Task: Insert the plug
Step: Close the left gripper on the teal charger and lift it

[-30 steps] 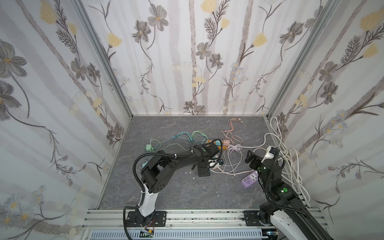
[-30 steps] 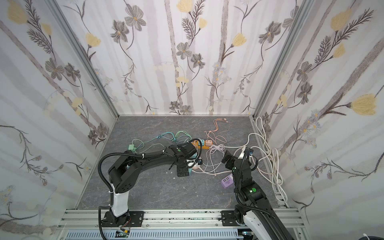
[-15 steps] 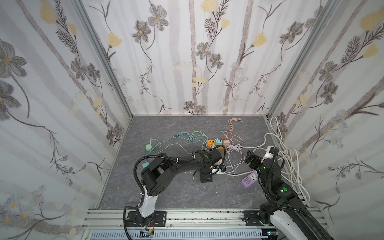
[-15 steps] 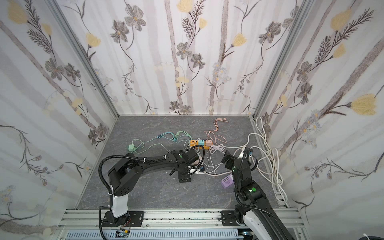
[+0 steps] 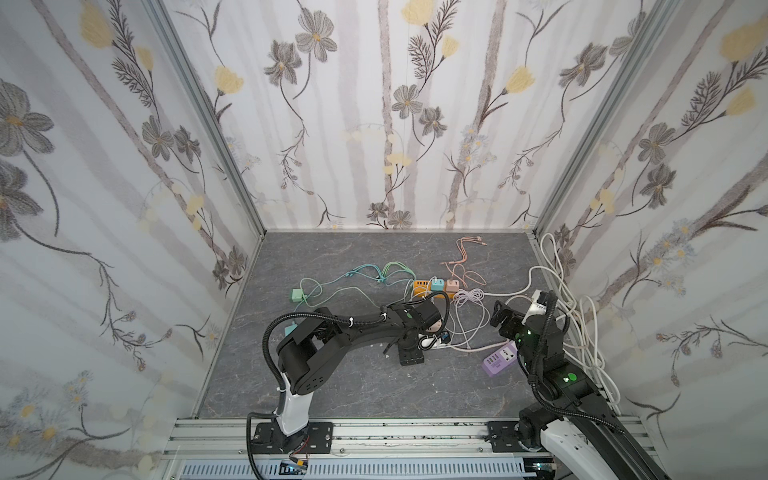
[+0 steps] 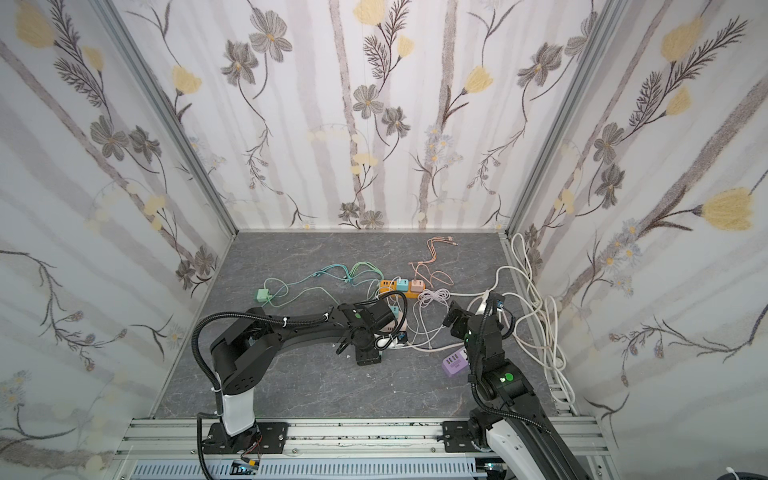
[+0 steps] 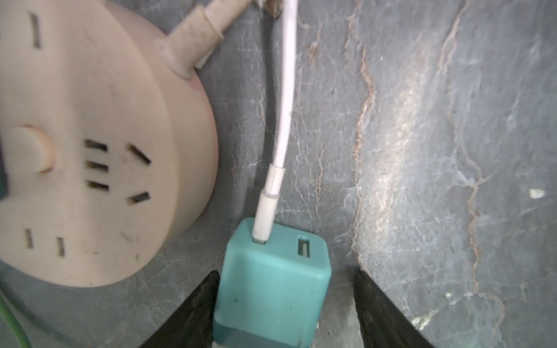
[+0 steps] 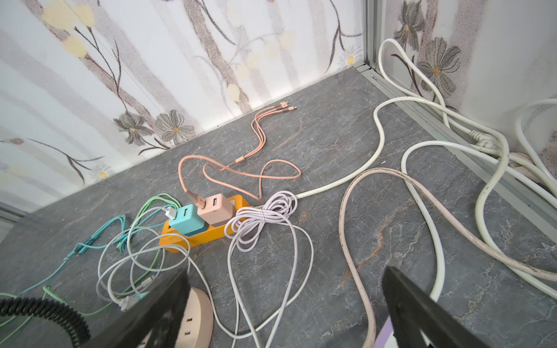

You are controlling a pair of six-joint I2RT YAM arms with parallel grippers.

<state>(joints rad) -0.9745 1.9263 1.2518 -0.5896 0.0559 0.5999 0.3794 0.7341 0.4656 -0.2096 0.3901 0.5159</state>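
Note:
The plug (image 7: 271,280) is a teal cube charger lying on the grey floor, with a white cable (image 7: 286,90) in one of its two ports. My left gripper (image 7: 285,271) straddles it. One finger (image 7: 196,301) touches the plug's side, the other (image 7: 379,307) stands a small gap away. Right beside the plug lies a round beige socket hub (image 7: 99,150) with empty slots facing up. In both top views the left gripper (image 5: 419,338) is low over the open floor at the front of the hub. My right gripper (image 8: 286,307) hangs wide open and empty, a little way to the right (image 5: 505,318).
An orange power strip (image 8: 193,238) carries a teal charger (image 8: 187,221) and a pink charger (image 8: 215,209). A purple power strip (image 5: 498,358) lies under the right arm. Loose white, green and pink cables (image 5: 469,316) cross the middle. Thick white cords (image 5: 582,307) pile along the right wall.
The left gripper has come down toward the front onto the teal plug and its jaws have narrowed around it. The right arm has not moved.

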